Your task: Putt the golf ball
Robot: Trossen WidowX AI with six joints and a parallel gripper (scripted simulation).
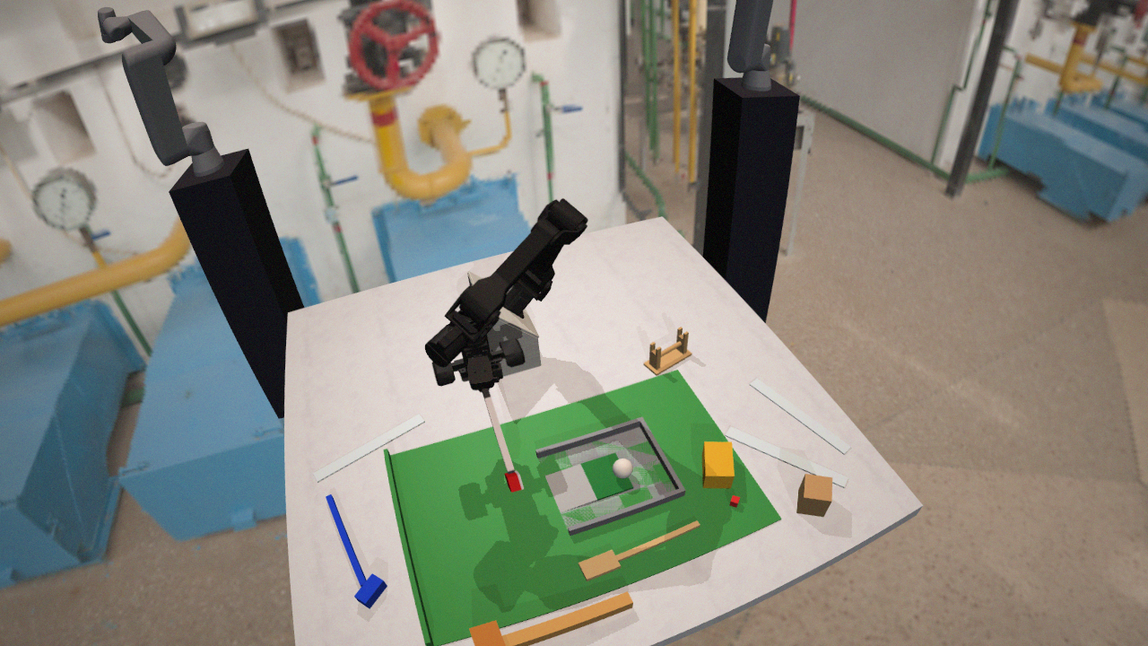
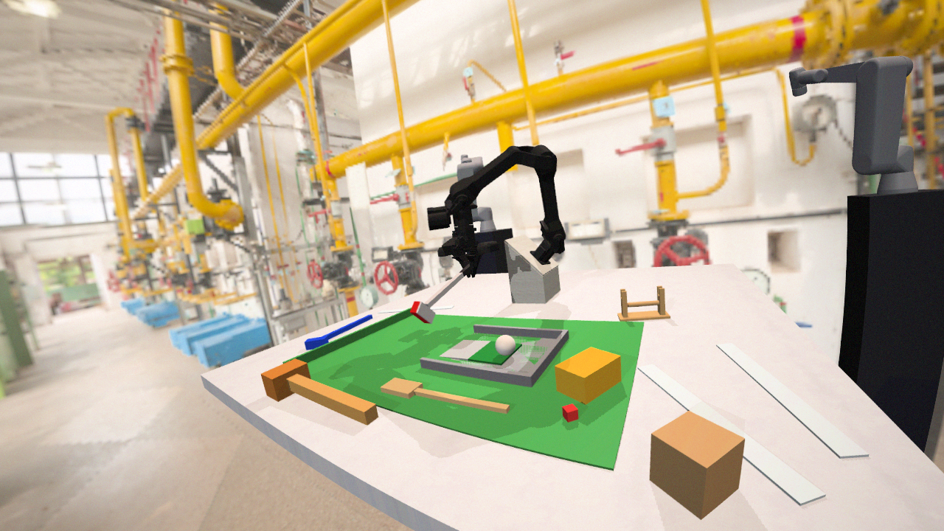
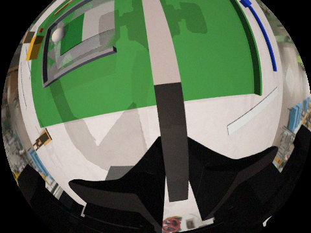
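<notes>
White tabletop [image 1: 369, 369] carries a green mat [image 1: 482, 530], set in a pipe-lined plant room with yellow pipes [image 2: 594, 72] and blue tanks [image 1: 208, 417]. Gripper [image 1: 482, 384] is clamped on the red putter [image 1: 500, 438], head [image 1: 512, 481] raised over the mat. Golf ball [image 1: 621, 467] rests on the raised green [image 1: 604, 475] inside the grey frame [image 1: 671, 474].

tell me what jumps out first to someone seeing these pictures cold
The bright green putting mat covers the near half of the white table, and the white golf ball sits on the dark green raised green inside a grey walled frame. Above the mat's back edge the black arm's gripper is shut on the red putter, whose red head hangs just left of the frame.
</notes>
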